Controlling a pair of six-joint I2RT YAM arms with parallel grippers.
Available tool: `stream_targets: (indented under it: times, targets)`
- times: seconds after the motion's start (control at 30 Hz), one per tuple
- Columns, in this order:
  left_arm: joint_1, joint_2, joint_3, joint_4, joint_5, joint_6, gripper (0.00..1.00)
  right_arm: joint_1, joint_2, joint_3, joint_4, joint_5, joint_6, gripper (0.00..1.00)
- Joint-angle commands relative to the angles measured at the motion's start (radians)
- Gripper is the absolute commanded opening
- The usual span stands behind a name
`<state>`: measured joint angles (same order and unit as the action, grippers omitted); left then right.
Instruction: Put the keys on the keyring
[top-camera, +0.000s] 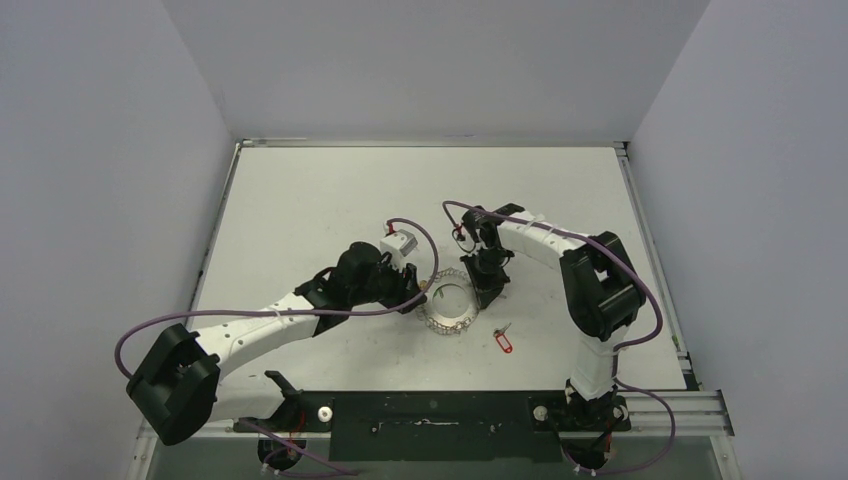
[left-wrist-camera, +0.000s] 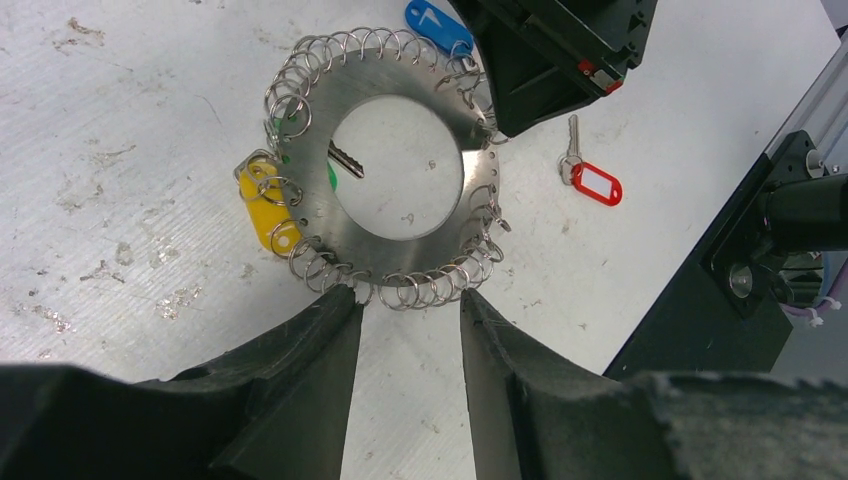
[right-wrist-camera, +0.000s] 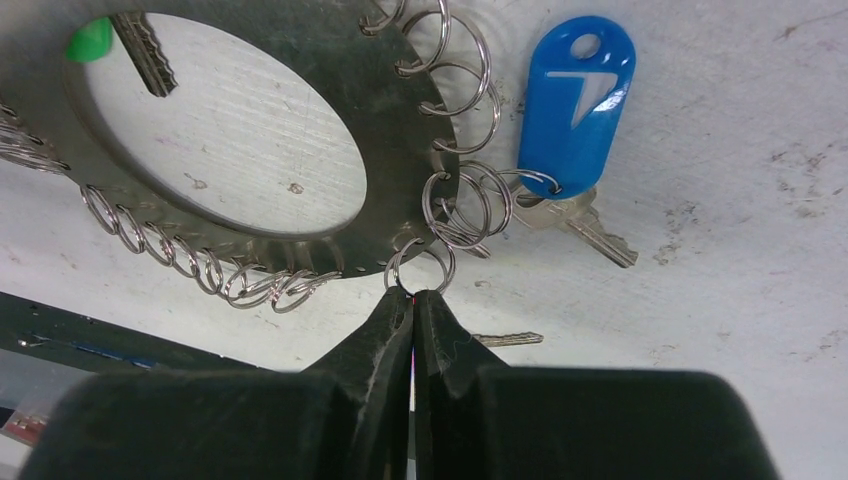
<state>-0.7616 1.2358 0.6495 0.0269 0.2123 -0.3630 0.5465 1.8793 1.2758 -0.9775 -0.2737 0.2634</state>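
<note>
The keyring (top-camera: 449, 305), a flat grey disc edged with wire loops, lies on the table between my grippers. My left gripper (left-wrist-camera: 407, 297) is open, and its fingertips (left-wrist-camera: 345, 300) hover above the keyring's (left-wrist-camera: 400, 235) near rim. My right gripper (right-wrist-camera: 413, 293) is shut on one wire loop (right-wrist-camera: 420, 262) at the keyring's (right-wrist-camera: 380, 130) edge. The blue-tagged key (right-wrist-camera: 578, 105) lies just beside that rim, its small ring overlapping the loops; I cannot tell if it is threaded on. The red-tagged key (left-wrist-camera: 597, 184) lies loose on the table right of the keyring.
A yellow tag (left-wrist-camera: 268, 205) and a green tag (right-wrist-camera: 90, 40) hang at the keyring's left side, with a key blade (left-wrist-camera: 345, 160) reaching into the hole. The black base rail (top-camera: 430, 412) runs along the table's near edge.
</note>
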Motion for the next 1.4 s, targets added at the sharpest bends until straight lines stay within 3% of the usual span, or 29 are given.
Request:
stream_targets:
  times: [0.0,0.37,0.53,0.63,0.83,1.03,1.2,1.37]
  targets:
    - [-0.008,-0.02,0.002,0.075,0.003,0.002,0.39,0.015,-0.005,0.026,0.012,-0.019,0.008,0.0]
    - [-0.043,0.071,0.024,0.165,0.086,0.024,0.39,0.042,-0.017,0.039,0.084,-0.182,0.079,0.0]
    - [-0.071,0.177,0.096,0.165,0.128,0.031,0.39,0.043,-0.032,0.024,0.093,-0.17,0.097,0.0]
    - [-0.093,0.238,0.162,0.14,0.133,0.013,0.39,0.033,-0.068,0.02,0.082,-0.147,0.097,0.09]
    - [-0.152,0.388,0.333,0.024,0.135,0.001,0.4,-0.053,-0.142,-0.03,0.098,-0.149,0.12,0.21]
    - [-0.192,0.513,0.51,-0.193,0.114,0.013,0.4,-0.181,-0.194,-0.087,0.067,-0.133,0.104,0.27]
    - [-0.201,0.548,0.549,-0.31,0.07,0.002,0.41,-0.274,-0.224,-0.159,0.075,-0.114,0.129,0.33]
    - [-0.202,0.572,0.548,-0.324,0.082,-0.015,0.42,-0.323,-0.233,-0.201,0.087,-0.119,0.134,0.34]
